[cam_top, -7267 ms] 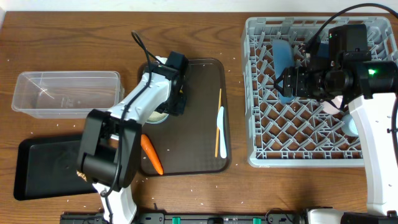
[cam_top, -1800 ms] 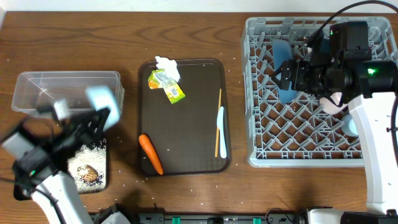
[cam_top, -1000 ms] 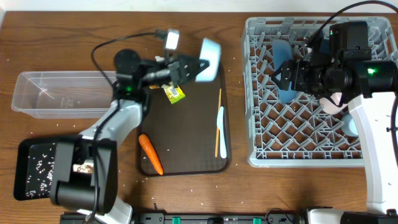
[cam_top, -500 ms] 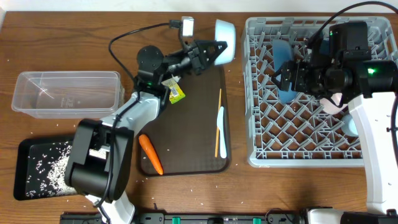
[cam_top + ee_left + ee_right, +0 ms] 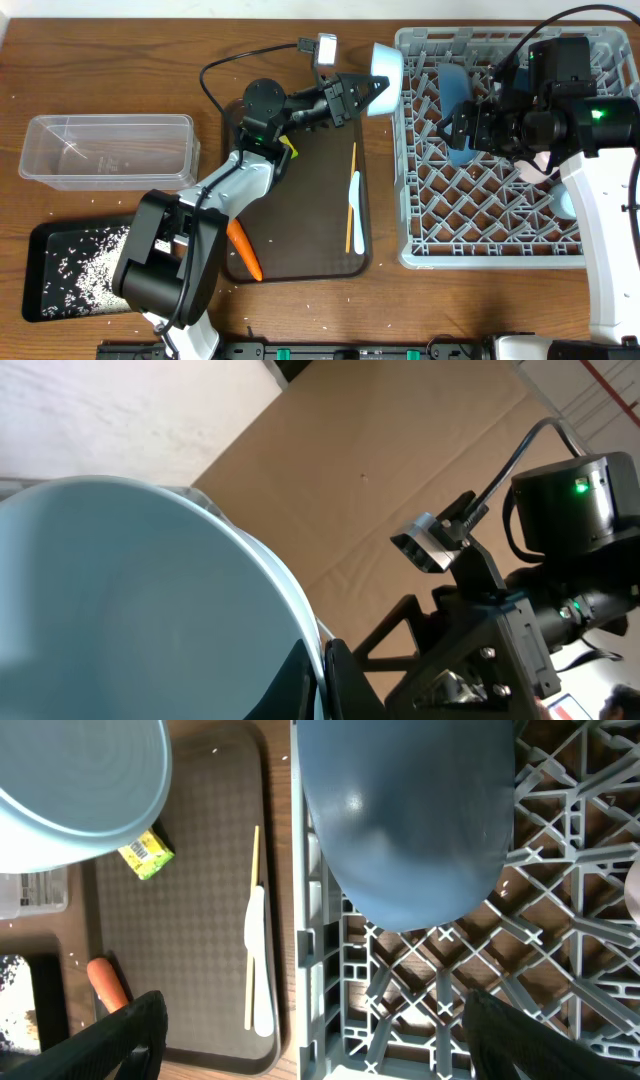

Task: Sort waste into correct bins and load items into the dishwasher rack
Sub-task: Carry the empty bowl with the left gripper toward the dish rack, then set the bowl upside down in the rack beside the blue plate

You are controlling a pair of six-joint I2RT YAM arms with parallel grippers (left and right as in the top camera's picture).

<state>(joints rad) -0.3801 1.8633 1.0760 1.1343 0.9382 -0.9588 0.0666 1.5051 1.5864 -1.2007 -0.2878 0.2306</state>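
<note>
One emptied bowl reaches the edge of the rack.
Half a second back the pale blue round bowl (image 5: 386,66) hung over the dark brown serving tray (image 5: 310,180). Now the left pincer (image 5: 362,88), clamped on its rim, holds it tipped at the upper-left corner of the large grey pegged plastic dishwasher rack (image 5: 490,262), over the left wall and not yet set among the pegs. Loose white rice grains (image 5: 85,268) lie scattered in the flat black low-rimmed tray (image 5: 40,302) at lower left, so the tipping-out looks done and loading is the step in hand. The right pincer (image 5: 457,126) hovers over the rack with its fingers apart, just beside the large blue plate (image 5: 452,85) standing in the upper rows. An orange carrot (image 5: 243,248), a pale blue knife (image 5: 356,205) and thin wooden chopsticks (image 5: 351,170) lie on the serving tray, unsorted.
</note>
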